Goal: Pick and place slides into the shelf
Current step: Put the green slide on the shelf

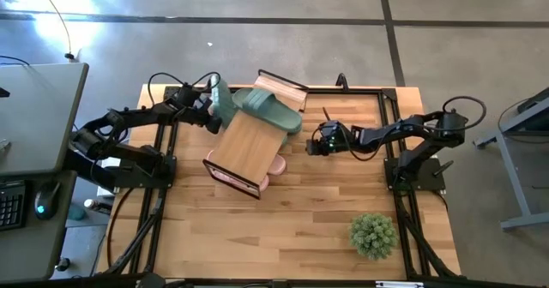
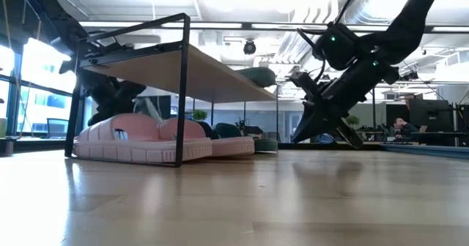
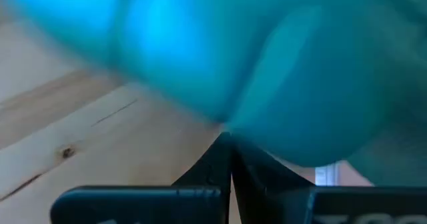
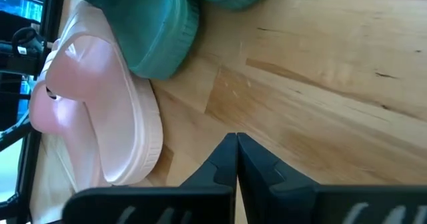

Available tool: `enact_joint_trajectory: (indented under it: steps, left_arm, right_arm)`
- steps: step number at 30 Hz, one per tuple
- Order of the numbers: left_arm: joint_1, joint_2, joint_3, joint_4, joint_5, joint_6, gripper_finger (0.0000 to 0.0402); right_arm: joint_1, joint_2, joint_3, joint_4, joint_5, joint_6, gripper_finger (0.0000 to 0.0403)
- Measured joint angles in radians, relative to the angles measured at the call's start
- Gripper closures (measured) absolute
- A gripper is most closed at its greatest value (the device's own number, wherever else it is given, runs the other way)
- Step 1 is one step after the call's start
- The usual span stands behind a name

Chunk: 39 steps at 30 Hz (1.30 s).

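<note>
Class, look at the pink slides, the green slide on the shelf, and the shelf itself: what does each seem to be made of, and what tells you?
Pink slides: likely soft moulded rubber or foam; matte, thick rounded edges, no seams.
Green slide: seemingly the same moulded material, matte sage.
Shelf: top looks like light bamboo or wood with visible grain; its frame looks like thin black metal rod.

The shelf (image 1: 247,142) is standing mid-surface, its lower tier crowded by pink slides (image 2: 139,140) that are blocking entry from the near side. A green slide (image 1: 273,110) is occupying the plank top's far end. The left tool (image 1: 208,108) is pressing close at the shelf's far-left corner; the right tool (image 1: 310,144) is hanging just beside its right edge. The surface (image 1: 292,228) toward the plant (image 1: 372,235) is lying open
</note>
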Motion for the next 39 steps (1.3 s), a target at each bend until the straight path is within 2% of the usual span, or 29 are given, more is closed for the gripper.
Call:
enact_joint_trajectory:
  steps: [7, 15, 24, 32, 39]
  left_arm:
    - [0.000, -0.011, 0.000, -0.014, 0.009, 0.027, 0.0402]
    - [0.000, -0.120, 0.000, -0.061, -0.004, 0.046, 0.0402]
    - [0.001, -0.251, 0.000, -0.113, -0.081, 0.072, 0.0402]
    - [0.001, -0.375, 0.000, -0.065, -0.183, 0.161, 0.0402]
    - [0.001, -0.402, 0.001, -0.037, -0.179, 0.223, 0.0402]
  right_arm:
    - [0.000, 0.000, 0.000, 0.018, 0.000, -0.016, 0.0403]
    - [0.000, 0.000, 0.000, 0.103, -0.006, -0.060, 0.0403]
    - [0.001, 0.000, 0.000, 0.103, -0.032, -0.106, 0.0403]
    - [0.001, 0.000, 0.000, 0.103, -0.049, -0.139, 0.0403]
    - [0.001, 0.000, 0.000, 0.102, -0.071, -0.157, 0.0403]
